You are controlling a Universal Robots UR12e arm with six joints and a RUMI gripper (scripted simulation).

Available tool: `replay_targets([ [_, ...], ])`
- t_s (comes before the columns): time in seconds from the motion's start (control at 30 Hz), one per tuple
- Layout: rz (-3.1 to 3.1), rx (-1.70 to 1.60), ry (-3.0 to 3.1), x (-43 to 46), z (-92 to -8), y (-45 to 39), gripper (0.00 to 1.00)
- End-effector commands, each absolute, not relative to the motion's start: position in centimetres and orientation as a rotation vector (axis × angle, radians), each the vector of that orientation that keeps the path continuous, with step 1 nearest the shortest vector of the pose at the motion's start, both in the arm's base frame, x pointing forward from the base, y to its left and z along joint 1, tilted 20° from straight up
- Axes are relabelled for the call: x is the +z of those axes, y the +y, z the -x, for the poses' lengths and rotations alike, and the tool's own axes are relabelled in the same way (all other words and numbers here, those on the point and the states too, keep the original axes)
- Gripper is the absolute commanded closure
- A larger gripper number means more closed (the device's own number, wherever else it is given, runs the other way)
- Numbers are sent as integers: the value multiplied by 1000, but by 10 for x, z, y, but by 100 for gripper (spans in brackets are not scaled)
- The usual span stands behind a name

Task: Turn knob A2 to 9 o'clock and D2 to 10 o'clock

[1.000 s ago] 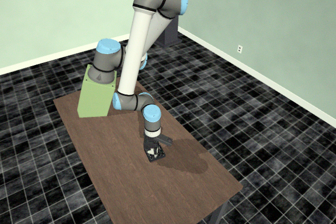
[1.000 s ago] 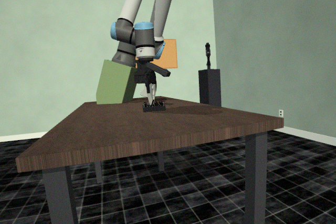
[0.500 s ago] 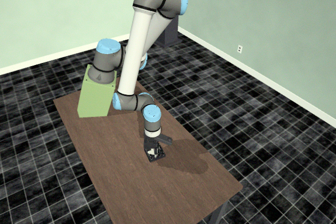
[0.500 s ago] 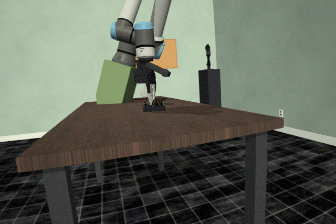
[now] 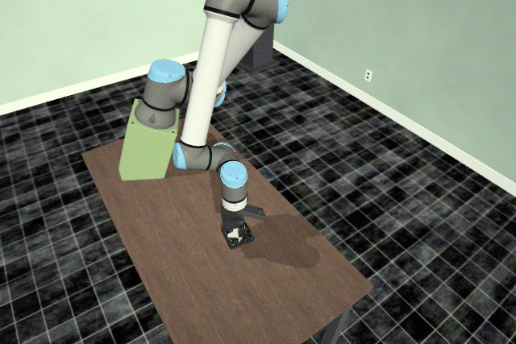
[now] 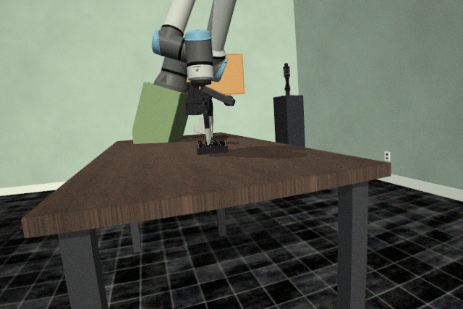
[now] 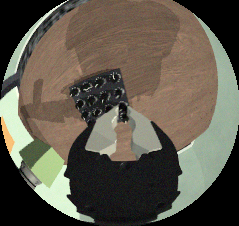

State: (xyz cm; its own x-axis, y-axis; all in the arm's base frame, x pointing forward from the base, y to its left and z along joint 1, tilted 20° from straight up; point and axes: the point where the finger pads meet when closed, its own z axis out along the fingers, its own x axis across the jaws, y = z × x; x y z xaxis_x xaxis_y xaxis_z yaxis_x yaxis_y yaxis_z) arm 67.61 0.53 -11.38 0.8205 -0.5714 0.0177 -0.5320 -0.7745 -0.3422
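The black knob box (image 5: 241, 243) (image 6: 212, 150) (image 7: 107, 75) stands on the table, with several dark knobs and pale marks on top. My gripper (image 5: 236, 235) (image 6: 208, 143) (image 7: 121, 106) points down over the box, its pale fingers nearly together and low at its top. It is shut on a knob (image 7: 122, 108) in the outer line of knobs on the right in the wrist view. The letters and the socket cannot be made out, so I cannot tell which knob this is. The fingers hide the near part of the box. Pointer directions are too small to read.
The brown wooden table (image 5: 191, 257) (image 6: 157, 174) carries the box and the green arm pedestal (image 5: 145, 152) (image 6: 157, 119), which stands at its far end. The arm's shadow falls beside the box. A dark floor pillar (image 6: 293, 119) stands beyond the table.
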Motion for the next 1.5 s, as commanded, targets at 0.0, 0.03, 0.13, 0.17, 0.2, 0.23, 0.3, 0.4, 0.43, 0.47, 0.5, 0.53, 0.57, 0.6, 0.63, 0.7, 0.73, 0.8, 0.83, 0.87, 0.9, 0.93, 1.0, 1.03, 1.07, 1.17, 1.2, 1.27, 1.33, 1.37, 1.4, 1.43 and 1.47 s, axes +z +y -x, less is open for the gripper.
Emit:
replay_targets([
  [0.0,2718,-193,719,-113,-676,5,96],
  [0.03,2727,-198,690,-113,-676,5,96],
  [0.13,2735,-203,661,-113,-676,5,96],
  [0.17,2743,-208,632,-113,-676,5,96],
  [0.2,2751,-213,602,-113,-676,5,96],
  [0.23,2759,-219,571,-113,-676,5,96],
  [0.3,2774,-229,510,-113,-675,6,96],
  [0.4,2794,-244,417,-113,-675,6,96],
  [0.43,2800,-249,386,-113,-675,6,96],
  [0.47,2805,-254,356,-113,-675,6,96],
  [0.5,2811,-259,326,-113,-675,6,96],
  [0.53,2815,-263,296,-113,-675,6,96],
  [0.57,2820,-268,266,-113,-675,6,96],
  [0.6,2824,-272,237,-114,-675,6,96],
  [0.63,2828,-277,209,-114,-675,6,96],
  [0.7,2828,-277,209,-114,-675,6,96],
  [0.73,2831,-281,181,-114,-674,6,96],
  [0.8,2837,-289,127,-114,-674,6,96],
  [0.83,2840,-293,101,-114,-674,6,96],
  [0.87,2842,-297,77,-114,-674,6,96],
  [0.9,2844,-301,53,-114,-674,6,96],
  [0.93,2846,-304,30,-114,-674,6,96],
  [1.0,2848,-310,-13,-114,-674,6,96],
  [1.03,2849,-313,-33,-114,-674,6,96],
  [1.07,2850,-316,-52,-114,-674,6,96],
  [1.17,2852,-323,-101,-114,-673,6,96],
  [1.2,2852,-325,-115,-114,-673,6,96],
  [1.27,2852,-325,-115,-114,-673,6,96],
  [1.33,2853,-328,-139,-114,-673,6,96],
  [1.37,2853,-330,-150,-114,-673,6,96],
  [1.4,2853,-331,-159,-114,-673,6,96],
  [1.43,2853,-332,-168,-114,-673,6,96],
  [1.47,2853,-333,-175,-114,-673,6,96],
])
